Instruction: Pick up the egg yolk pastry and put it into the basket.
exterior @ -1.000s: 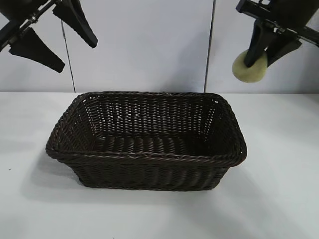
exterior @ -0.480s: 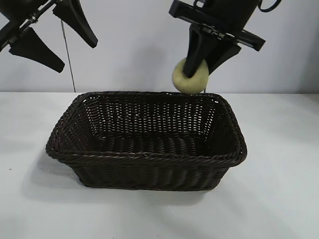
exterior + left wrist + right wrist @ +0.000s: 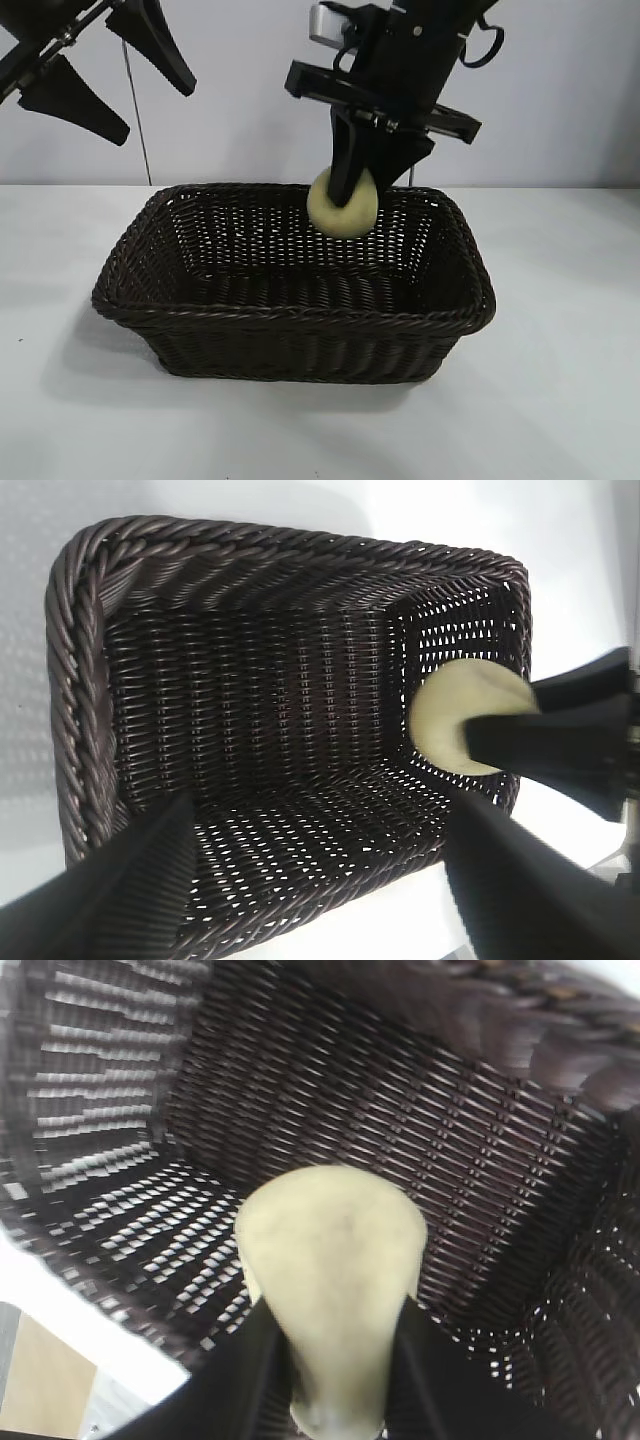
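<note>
The pale yellow egg yolk pastry point(image 3: 344, 207) hangs over the back part of the dark brown wicker basket point(image 3: 300, 312), its lower part already below the rear rim. My right gripper point(image 3: 352, 188) is shut on the pastry, one black finger crossing its front. In the right wrist view the egg yolk pastry point(image 3: 333, 1260) sits squeezed between my right gripper point(image 3: 335, 1360) fingers, above the basket point(image 3: 420, 1130) floor. In the left wrist view the egg yolk pastry point(image 3: 455, 720) shows over the basket point(image 3: 90, 680). My left gripper point(image 3: 100, 70) stays raised at the upper left, open and holding nothing.
The basket stands in the middle of a white table point(image 3: 560, 400). A pale wall with a dark vertical seam point(image 3: 135, 120) rises behind it. White tabletop lies on all sides of the basket.
My right gripper has carried the egg yolk pastry leftward and down, from the upper right to over the basket's back part. The left arm has not moved.
</note>
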You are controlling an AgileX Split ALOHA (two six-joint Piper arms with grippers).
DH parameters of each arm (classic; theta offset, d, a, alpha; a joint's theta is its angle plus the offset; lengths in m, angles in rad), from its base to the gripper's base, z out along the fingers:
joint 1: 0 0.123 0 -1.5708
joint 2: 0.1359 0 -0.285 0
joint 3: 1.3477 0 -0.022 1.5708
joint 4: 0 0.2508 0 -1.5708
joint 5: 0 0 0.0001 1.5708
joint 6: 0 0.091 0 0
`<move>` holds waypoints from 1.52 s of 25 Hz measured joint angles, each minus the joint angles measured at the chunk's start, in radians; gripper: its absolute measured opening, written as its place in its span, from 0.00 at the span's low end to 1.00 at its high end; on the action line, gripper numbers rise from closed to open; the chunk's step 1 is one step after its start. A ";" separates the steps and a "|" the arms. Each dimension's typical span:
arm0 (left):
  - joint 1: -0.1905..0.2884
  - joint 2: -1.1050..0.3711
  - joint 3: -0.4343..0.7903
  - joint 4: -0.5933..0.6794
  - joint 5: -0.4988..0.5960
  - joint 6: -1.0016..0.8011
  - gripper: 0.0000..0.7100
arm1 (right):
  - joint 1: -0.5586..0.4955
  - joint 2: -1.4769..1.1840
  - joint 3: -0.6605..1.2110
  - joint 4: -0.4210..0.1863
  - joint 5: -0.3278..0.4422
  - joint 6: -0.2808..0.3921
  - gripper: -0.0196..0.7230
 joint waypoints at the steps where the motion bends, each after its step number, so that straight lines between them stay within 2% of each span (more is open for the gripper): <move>1: 0.000 0.000 0.000 0.000 0.000 0.000 0.72 | 0.001 0.014 0.000 0.000 -0.005 0.000 0.30; 3: 0.000 0.000 0.000 0.000 0.000 0.000 0.72 | 0.003 0.034 0.000 0.001 -0.017 0.004 0.34; 7: 0.000 0.000 0.000 0.000 0.000 0.000 0.72 | 0.003 0.043 0.000 -0.003 -0.022 0.000 0.50; 9: 0.000 0.000 0.000 0.000 0.000 0.000 0.72 | 0.003 0.042 0.000 -0.003 -0.022 -0.005 0.53; 18: 0.000 0.000 0.000 0.000 0.000 0.000 0.72 | -0.013 -0.013 -0.003 -0.004 -0.003 0.010 0.55; 22: 0.000 0.000 0.000 0.000 0.000 0.000 0.72 | -0.060 -0.035 -0.013 -0.002 0.036 0.015 0.55; 32: 0.000 0.000 0.000 0.000 0.000 0.000 0.72 | -0.198 -0.177 -0.014 -0.007 0.046 -0.014 0.55; 38: 0.000 0.000 0.000 0.000 0.000 0.000 0.72 | -0.231 -0.238 -0.015 -0.013 0.058 -0.022 0.55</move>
